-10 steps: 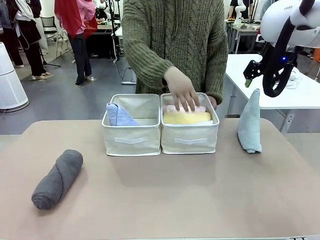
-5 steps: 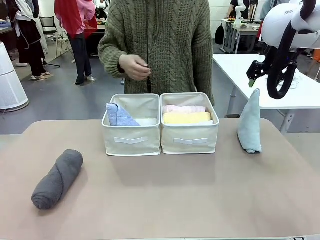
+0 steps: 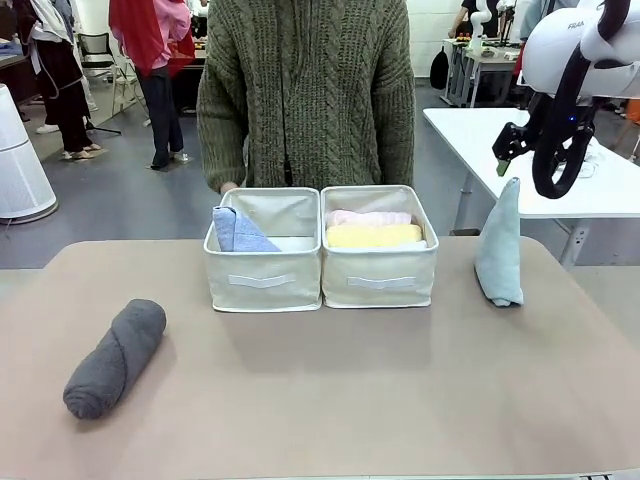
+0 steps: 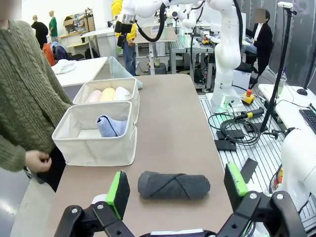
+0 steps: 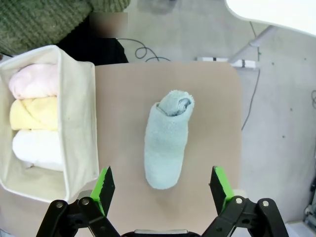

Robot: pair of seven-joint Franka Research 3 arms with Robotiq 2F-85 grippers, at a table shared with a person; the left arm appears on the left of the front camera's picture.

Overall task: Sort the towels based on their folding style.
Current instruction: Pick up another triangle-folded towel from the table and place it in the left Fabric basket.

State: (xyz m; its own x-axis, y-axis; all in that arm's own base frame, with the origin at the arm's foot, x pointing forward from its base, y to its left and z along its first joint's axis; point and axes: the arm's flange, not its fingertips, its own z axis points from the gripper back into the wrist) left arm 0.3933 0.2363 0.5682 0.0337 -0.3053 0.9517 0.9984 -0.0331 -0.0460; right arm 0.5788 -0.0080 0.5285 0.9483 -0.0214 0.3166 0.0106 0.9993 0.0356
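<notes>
- Since a second ago, finds the person's hand (image 3: 228,187) lifted off the rolled towels in the right bin (image 3: 380,282) and lowered to the far left corner of the left bin (image 3: 262,282); leaves every towel where it was.
- Shows the right gripper (image 3: 505,152) high in the upper right of the front view, in the air above the light blue cone towel (image 3: 498,245).
- From the right wrist view, shows that gripper (image 5: 162,183) with its green pads (image 5: 105,185) spread wide and nothing between them, looking down on the light blue cone towel (image 5: 167,143).
- Stands that cone upright on the table (image 3: 350,400), right of the right bin and apart from it.
- Shows the left gripper (image 4: 177,183) spread wide too, empty, with the dark grey rolled towel (image 4: 174,185) lying on the table beyond its fingers.
- Places the dark grey rolled towel (image 3: 115,358) at lower left of the front view, well apart from the bins.
- Keeps the grey-blue cone towel (image 3: 238,232) inside the left bin, leaning at its left side.
- Packs the right bin with three rolls side by side: pink rolled towel (image 5: 34,80), yellow rolled towel (image 5: 34,113), white rolled towel (image 5: 37,148).
- Sets the two bins touching, side by side, at the table's far middle.
</notes>
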